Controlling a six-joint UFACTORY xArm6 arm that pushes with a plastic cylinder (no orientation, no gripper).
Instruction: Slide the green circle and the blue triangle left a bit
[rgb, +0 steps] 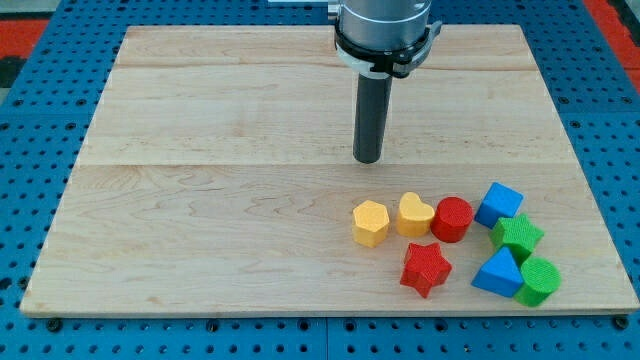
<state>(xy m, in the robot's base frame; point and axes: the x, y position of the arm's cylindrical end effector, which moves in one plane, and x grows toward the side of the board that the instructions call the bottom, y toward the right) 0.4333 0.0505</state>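
- Nearest the view's bottom edge: green circle (540, 281), a short cylinder at the lower right of the wooden board (220, 220), touching the blue triangle (498, 272) on its left.
- Red star (425, 268), left of the blue triangle and apart from it.
- Green block (517, 236), shape unclear, just above the triangle and circle; blue cube (498, 204) above it, touching.
- Row to the left of the cube: red cylinder (452, 219), yellow heart (415, 214), yellow hexagon (371, 222), each close against the next.
- My tip (368, 159), the lower end of a straight dark rod, rests at board centre, above the yellow hexagon and well apart from every block; it holds nothing and touches no block.
- Blue perforated surface (40, 120) surrounds the board.
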